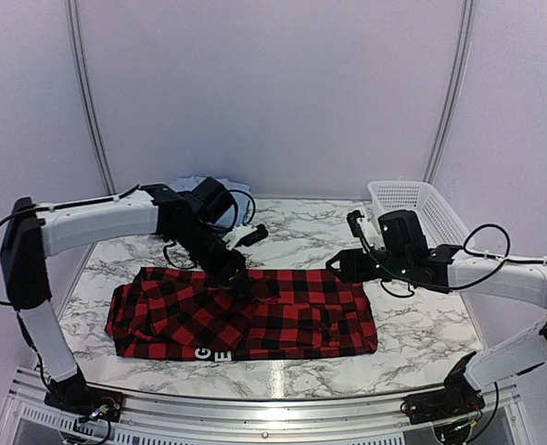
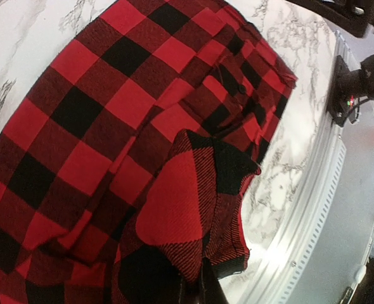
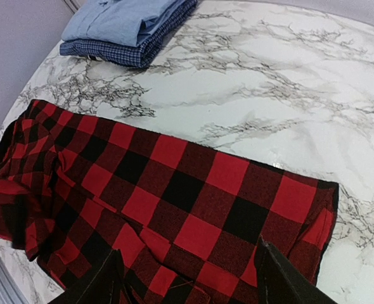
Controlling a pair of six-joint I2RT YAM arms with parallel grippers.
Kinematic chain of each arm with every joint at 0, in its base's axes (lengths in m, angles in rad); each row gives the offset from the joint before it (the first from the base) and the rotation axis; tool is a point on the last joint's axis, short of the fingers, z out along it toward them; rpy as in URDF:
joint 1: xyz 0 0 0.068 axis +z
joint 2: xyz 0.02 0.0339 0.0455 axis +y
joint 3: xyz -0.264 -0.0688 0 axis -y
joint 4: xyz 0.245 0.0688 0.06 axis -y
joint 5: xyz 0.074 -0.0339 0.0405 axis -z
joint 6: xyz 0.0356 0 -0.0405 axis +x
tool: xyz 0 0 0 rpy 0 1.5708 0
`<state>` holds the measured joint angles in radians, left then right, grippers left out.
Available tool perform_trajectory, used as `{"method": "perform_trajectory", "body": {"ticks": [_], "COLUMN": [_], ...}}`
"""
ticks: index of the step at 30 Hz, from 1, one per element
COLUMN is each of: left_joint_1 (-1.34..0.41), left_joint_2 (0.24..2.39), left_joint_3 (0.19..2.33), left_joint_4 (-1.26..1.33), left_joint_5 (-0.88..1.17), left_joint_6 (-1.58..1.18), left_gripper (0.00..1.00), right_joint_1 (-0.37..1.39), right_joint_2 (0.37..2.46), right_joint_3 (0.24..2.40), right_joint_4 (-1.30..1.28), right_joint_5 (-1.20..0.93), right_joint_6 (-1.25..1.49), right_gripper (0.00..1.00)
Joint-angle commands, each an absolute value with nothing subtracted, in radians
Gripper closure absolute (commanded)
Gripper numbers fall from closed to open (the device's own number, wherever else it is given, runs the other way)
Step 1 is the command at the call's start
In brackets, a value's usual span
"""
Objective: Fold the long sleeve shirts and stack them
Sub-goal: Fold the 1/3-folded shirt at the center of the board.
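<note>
I see the plaid shirt (image 1: 255, 315) spread on the middle of the table (image 1: 431, 324).
My left gripper (image 1: 235, 272) pinches a fold at its far edge; my right gripper (image 3: 190, 288) hangs over its right end, jaws wide apart, holding nothing. Two blue shirts (image 3: 127, 28) lie stacked far left.

Am watching left arm (image 1: 97, 222): white tubular shells alternating with black joint housings, black cable looping beside shoulder link. Right arm (image 1: 505, 278) showing same white-and-black build, thin black cable arching above forearm, green lights glowing on black wrist block (image 1: 403, 243). Right gripper (image 3: 190, 282) showing two dark tapering fingers (image 3: 104, 282). Black bases (image 1: 79, 397) trailing thin wires.
</note>
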<state>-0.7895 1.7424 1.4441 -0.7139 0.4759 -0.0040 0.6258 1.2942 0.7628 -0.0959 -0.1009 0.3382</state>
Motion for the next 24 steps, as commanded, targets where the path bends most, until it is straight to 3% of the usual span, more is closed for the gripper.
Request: {"method": "perform_trajectory", "body": {"ticks": [1, 4, 6, 8, 10, 14, 19, 24], "left_joint_1": [-0.790, -0.783, -0.775, -0.765, -0.753, -0.725, -0.664, -0.647], "left_joint_2": [1.923, 2.020, 2.040, 2.033, 2.009, 1.905, 1.705, 1.493], "left_joint_3": [1.580, 1.662, 1.687, 1.690, 1.675, 1.588, 1.369, 1.139], "left_joint_4": [-0.664, -0.648, -0.623, -0.595, -0.572, -0.515, -0.441, -0.389], "left_joint_5": [0.474, 0.424, 0.375, 0.329, 0.280, 0.156, 0.032, 0.006], "left_joint_6": [0.055, 0.020, -0.020, -0.053, -0.083, -0.172, -0.335, -0.421], "left_gripper": [0.94, 0.89, 0.73, 0.65, 0.44, 0.30, 0.29, 0.29], "right_joint_1": [0.639, 0.655, 0.678, 0.707, 0.737, 0.800, 0.933, 1.029], "right_joint_2": [1.285, 1.293, 1.303, 1.319, 1.347, 1.438, 1.565, 1.667], "right_joint_3": [0.746, 0.742, 0.742, 0.744, 0.760, 0.827, 0.941, 0.976], "right_joint_4": [0.033, 0.044, 0.048, 0.054, 0.054, 0.036, -0.038, -0.054], "right_joint_5": [-0.150, -0.155, -0.146, -0.132, -0.117, -0.069, 0.043, 0.134], "right_joint_6": [0.277, 0.264, 0.251, 0.236, 0.218, 0.166, 0.071, 0.045], "right_gripper": [0.33, 0.33, 0.33, 0.32, 0.32, 0.32, 0.32, 0.41]}}
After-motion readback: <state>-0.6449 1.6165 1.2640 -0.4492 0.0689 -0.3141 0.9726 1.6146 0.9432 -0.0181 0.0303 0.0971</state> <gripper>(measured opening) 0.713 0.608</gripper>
